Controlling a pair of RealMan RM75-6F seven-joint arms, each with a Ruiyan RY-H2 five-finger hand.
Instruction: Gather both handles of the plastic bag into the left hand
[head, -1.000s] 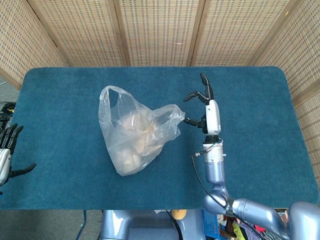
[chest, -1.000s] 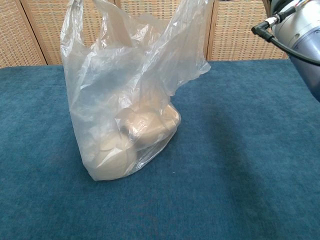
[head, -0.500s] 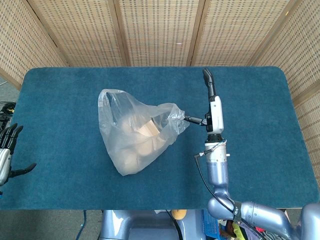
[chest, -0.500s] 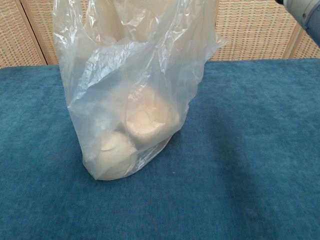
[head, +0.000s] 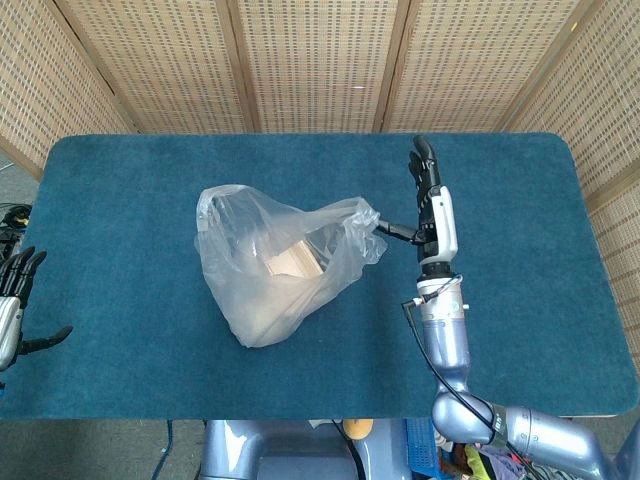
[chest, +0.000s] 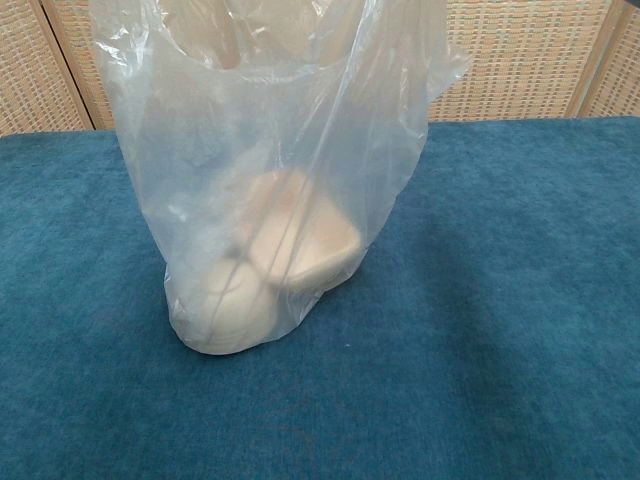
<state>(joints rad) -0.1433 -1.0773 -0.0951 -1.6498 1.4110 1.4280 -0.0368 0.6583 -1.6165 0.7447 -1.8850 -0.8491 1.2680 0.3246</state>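
Note:
A clear plastic bag (head: 270, 270) with a pale squared block and a pale rounded item inside stands mid-table; in the chest view the bag (chest: 270, 180) fills the left centre and its top runs out of frame. My right hand (head: 432, 212) is just right of it. Its thumb reaches left and holds the bag's right handle (head: 366, 220) pulled taut, while the other fingers point up and away. The left handle (head: 214, 203) hangs loose and free. My left hand (head: 12, 308) sits off the table's left edge, far from the bag, fingers spread, holding nothing. Neither hand shows in the chest view.
The blue cloth table (head: 120, 200) spreads wide around the bag. Woven wicker screens (head: 320, 60) close off the back and sides. Cables and clutter (head: 450, 455) lie below the near table edge by the right arm.
My right hand has straightened its fingers and shifted slightly right and farther back, drawing the right handle taut. The bag now stands taller and its contents have shifted. The left hand has stayed still.

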